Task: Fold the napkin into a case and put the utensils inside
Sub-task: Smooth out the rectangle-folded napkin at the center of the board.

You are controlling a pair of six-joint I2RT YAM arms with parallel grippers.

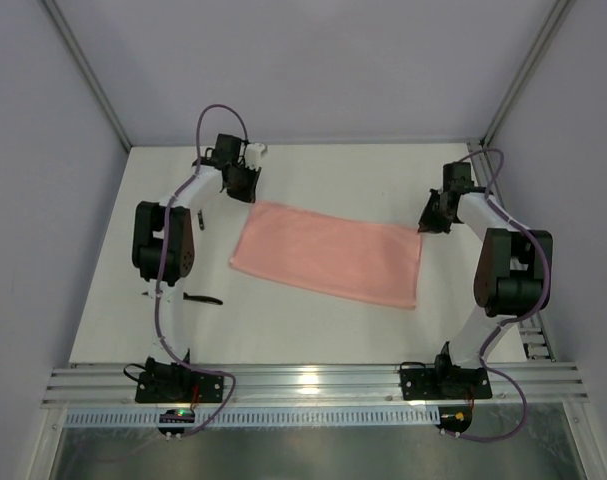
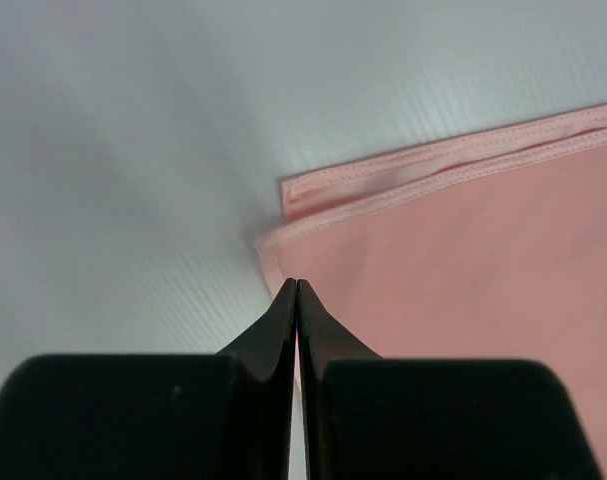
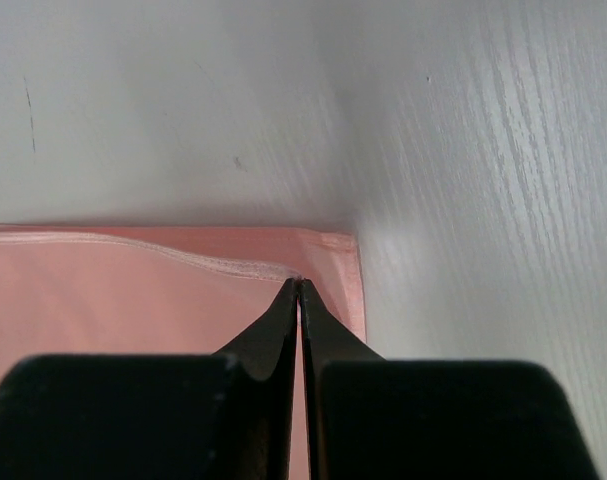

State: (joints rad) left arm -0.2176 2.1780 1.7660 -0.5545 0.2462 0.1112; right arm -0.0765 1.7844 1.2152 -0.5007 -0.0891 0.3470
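The salmon-pink napkin lies on the white table, folded in half into a wide rectangle with two layers showing at its far edge. No case is in view. My left gripper is at the far left corner, shut on the upper layer's edge. My right gripper is at the far right corner, shut where the upper layer's hem ends. One black utensil lies left of the napkin near the left arm. A second utensil shows beside the left arm's upper link.
Grey walls enclose the table on the left, right and back. A metal rail with both arm bases runs along the near edge. The left arm's elbow hangs over the table's left side, close to the utensils.
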